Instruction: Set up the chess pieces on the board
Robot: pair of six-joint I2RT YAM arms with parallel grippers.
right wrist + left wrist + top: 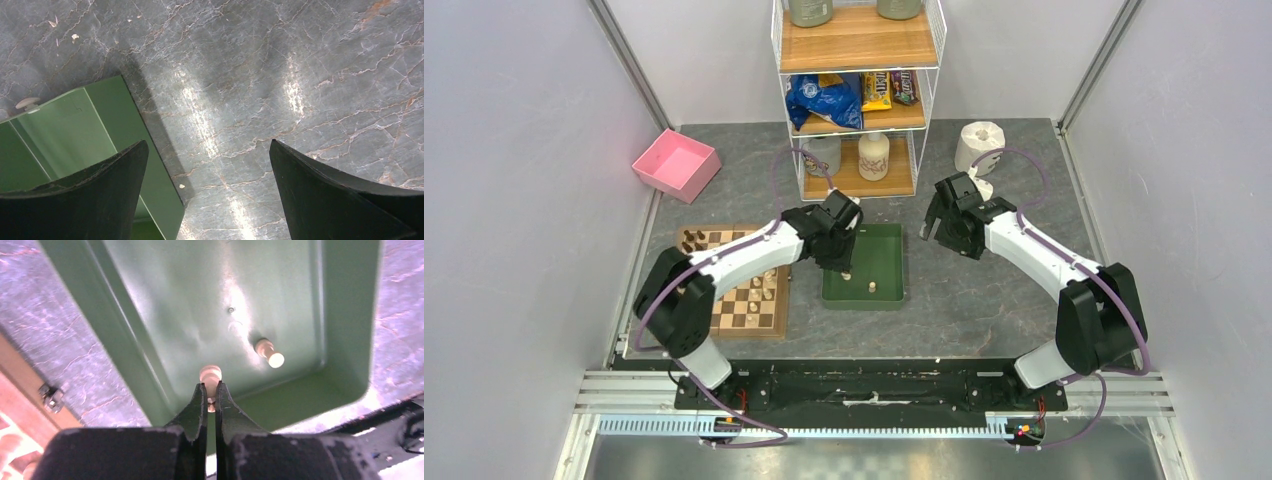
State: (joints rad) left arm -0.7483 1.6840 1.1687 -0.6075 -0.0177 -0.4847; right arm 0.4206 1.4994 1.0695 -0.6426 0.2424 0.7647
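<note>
In the near left part of the green tray, your left gripper is clamped on a pale chess piece, fingers almost together. A second pale piece sits just to its right on the tray floor. The board lies left of the tray, with chessmen on it. Farther back, your right gripper hangs with fingers wide apart over the bare table, holding nothing. A pink box and a wire shelf stand beyond.
</note>
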